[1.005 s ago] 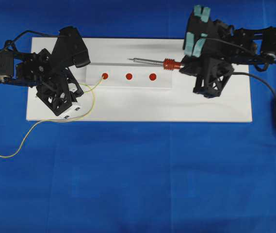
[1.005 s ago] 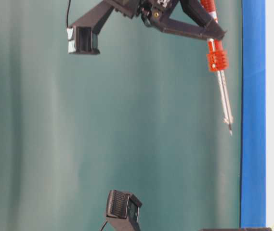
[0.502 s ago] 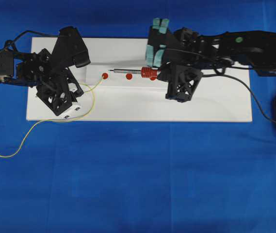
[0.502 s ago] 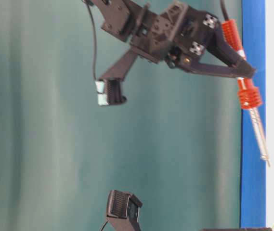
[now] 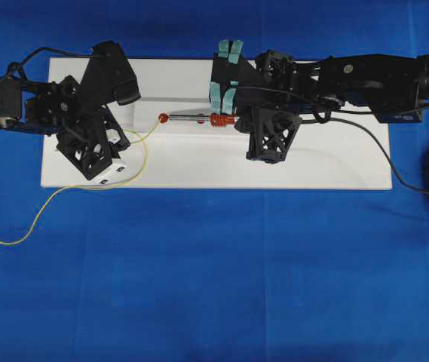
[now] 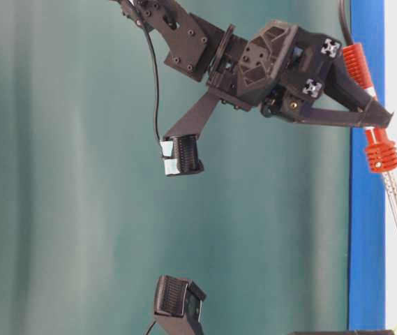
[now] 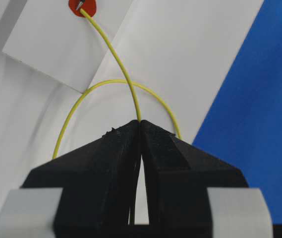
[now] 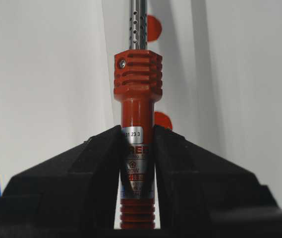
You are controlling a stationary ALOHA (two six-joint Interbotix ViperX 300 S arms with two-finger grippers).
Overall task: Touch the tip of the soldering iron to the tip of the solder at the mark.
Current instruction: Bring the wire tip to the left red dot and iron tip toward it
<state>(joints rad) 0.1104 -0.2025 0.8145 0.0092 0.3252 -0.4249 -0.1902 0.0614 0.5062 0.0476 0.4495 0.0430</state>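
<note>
While the right end effector [image 8: 138, 163] pinches the soldering iron [image 5: 199, 118] by its red-orange handle, the iron lies nearly level over the white board [image 5: 335, 170], its ribbed collar just ahead of the fingers and its slim metal shaft pointing toward the left arm. In the left wrist view the pointed tip sits on the red dot [image 7: 82, 6] at the board's raised strip, right where the cut end of the solder [image 7: 116, 64] arrives. The left end effector [image 7: 140, 130] is pressed together on that thin yellow wire, which curves up from its fingertips to the dot. Behind it the wire loops across the board and trails onto the blue desk [image 5: 214, 286].
</note>
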